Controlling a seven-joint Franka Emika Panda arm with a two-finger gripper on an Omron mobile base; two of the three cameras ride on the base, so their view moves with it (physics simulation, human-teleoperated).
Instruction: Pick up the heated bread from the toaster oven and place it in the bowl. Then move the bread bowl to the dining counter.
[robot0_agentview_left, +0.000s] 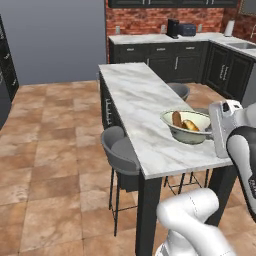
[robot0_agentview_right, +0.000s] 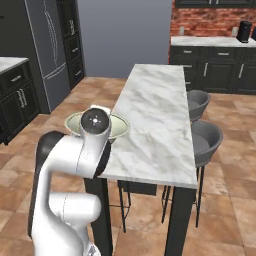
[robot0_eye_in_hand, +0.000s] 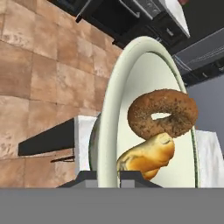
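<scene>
Bowl (robot0_agentview_left: 187, 127) on marble dining counter (robot0_agentview_left: 135, 100)

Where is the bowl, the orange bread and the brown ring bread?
bowl (robot0_agentview_left: 176, 131): left base view, its greenish outer wall.
heated bread (robot0_eye_in_hand: 146, 157): hand view, its golden middle.
ring-shaped bread (robot0_eye_in_hand: 144, 114): hand view, the brown left side of the ring.
</scene>
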